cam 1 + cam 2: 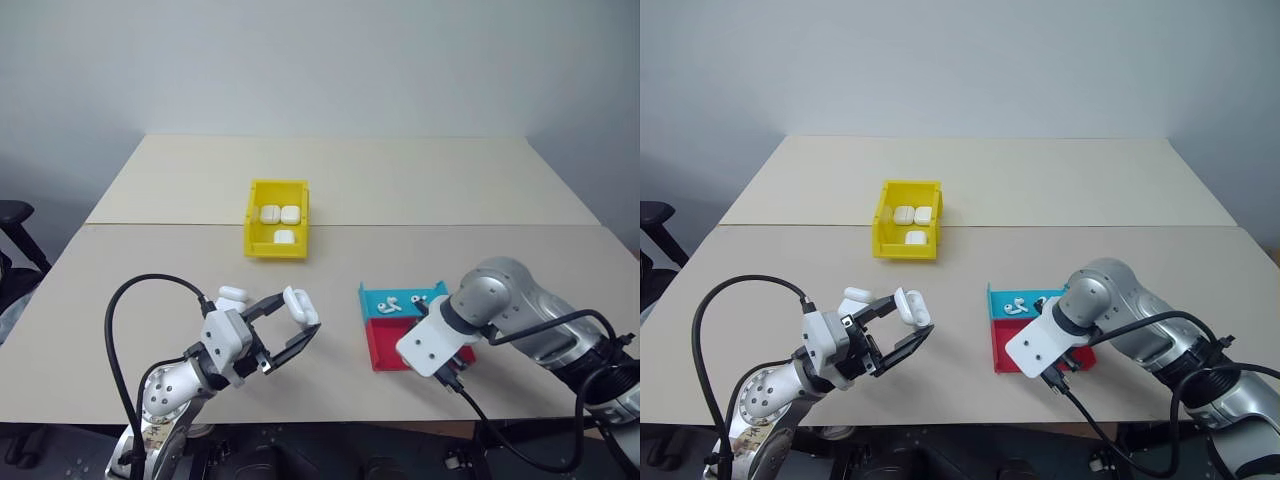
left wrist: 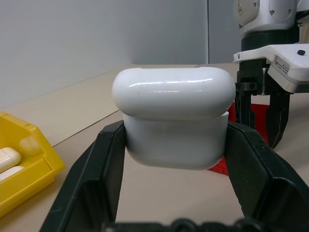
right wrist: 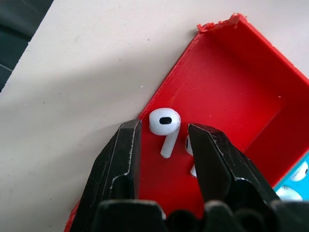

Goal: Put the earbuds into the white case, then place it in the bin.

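Case clamped in my left claw; right claw poised over an earbud.

The bin sits far across the table. My left gripper is clamped on the white case. My right gripper, fingers partly apart, straddles one earbud lying in the red tray.

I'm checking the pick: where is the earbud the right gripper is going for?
In the right wrist view, the earbud lies in the red tray near its wall, between the right gripper fingers, beside a second earbud.
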{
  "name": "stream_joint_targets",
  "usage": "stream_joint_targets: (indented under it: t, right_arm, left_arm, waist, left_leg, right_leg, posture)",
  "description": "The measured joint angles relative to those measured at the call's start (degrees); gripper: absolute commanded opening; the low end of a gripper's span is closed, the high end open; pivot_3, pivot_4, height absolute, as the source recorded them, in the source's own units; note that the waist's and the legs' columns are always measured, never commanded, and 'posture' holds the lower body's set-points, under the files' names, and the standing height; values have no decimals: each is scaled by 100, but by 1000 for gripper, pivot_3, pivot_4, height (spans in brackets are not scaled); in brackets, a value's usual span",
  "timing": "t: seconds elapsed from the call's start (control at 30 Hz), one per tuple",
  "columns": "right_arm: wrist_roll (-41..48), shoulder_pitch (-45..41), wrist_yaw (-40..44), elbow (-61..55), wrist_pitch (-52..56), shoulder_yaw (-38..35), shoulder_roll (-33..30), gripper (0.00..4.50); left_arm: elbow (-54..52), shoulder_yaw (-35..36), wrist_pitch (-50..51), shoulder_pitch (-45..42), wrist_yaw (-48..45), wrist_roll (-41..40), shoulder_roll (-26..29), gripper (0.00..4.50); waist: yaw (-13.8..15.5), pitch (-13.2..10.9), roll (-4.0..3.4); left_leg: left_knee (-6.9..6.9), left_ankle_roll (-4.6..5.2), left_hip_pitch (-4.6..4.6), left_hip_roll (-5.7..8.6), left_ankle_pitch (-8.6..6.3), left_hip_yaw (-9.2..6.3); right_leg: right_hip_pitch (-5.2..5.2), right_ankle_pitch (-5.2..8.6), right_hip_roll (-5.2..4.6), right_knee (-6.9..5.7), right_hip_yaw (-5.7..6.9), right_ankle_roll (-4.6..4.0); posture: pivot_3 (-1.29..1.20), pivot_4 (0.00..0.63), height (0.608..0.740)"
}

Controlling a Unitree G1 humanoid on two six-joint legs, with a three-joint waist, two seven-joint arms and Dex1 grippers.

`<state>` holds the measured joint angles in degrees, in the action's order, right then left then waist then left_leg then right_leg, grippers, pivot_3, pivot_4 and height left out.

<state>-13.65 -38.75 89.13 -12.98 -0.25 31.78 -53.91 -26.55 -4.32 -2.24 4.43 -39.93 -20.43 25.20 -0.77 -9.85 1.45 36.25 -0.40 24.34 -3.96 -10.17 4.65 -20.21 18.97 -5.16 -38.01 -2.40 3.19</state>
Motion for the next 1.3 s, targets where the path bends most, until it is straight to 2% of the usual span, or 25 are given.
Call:
stream_joint_targets:
  t: [0.43, 0.53, 0.93, 0.97, 1.03, 1.3]
  right_arm:
    - [-76, 0, 0, 71, -80, 91, 51, 1935]
    - [-76, -1, 4, 103, -88, 93, 58, 1394]
    - [-70, -1, 20, 103, -188, 92, 64, 1394]
    - [-70, -1, 22, 103, -188, 92, 64, 1034]
    - [-66, -1, 30, 102, -188, 92, 64, 657]
    - [119, -1, 44, -128, -138, 91, 16, 657]
  left_arm:
    - [-29, 30, 107, 35, 9, 4, 13, 2747]
    - [-29, 47, 117, 41, 15, 8, 13, 2747]
    - [-30, 47, 118, 42, 10, 12, 14, 2747]
    - [-30, 47, 118, 42, 10, 16, 14, 2747]
    - [-30, 47, 118, 42, 10, 25, 14, 2747]
    - [-30, 46, 118, 40, 4, 53, 15, 2747]
  waist:
    - [-2, 0, 0]
    - [-1, 0, 0]
    - [-2, 0, 0]
    - [-1, 0, 0]
    - [-2, 0, 0]
    - [-2, 0, 0]
  left_leg:
    - [0, 0, 0, 0, 0, 0]
    - [0, 0, 0, 0, 0, 0]
    - [0, 0, 0, 0, 0, 0]
    - [0, 0, 0, 0, 0, 0]
    - [-1, 0, 0, 0, 0, 0]
    - [-1, 0, 0, 0, 0, 0]
  right_leg:
    - [0, 0, 0, 0, 0, 0]
    - [0, 0, 0, 0, 0, 0]
    - [0, 0, 0, 0, 0, 0]
    - [0, 0, 0, 0, 0, 0]
    - [0, 0, 0, 0, 0, 0]
    - [-1, 0, 0, 0, 0, 0]
  posture:
    - [0, 150, 740]
    - [0, 150, 740]
    - [0, 150, 740]
    - [0, 150, 740]
    - [0, 150, 740]
    - [0, 150, 740]
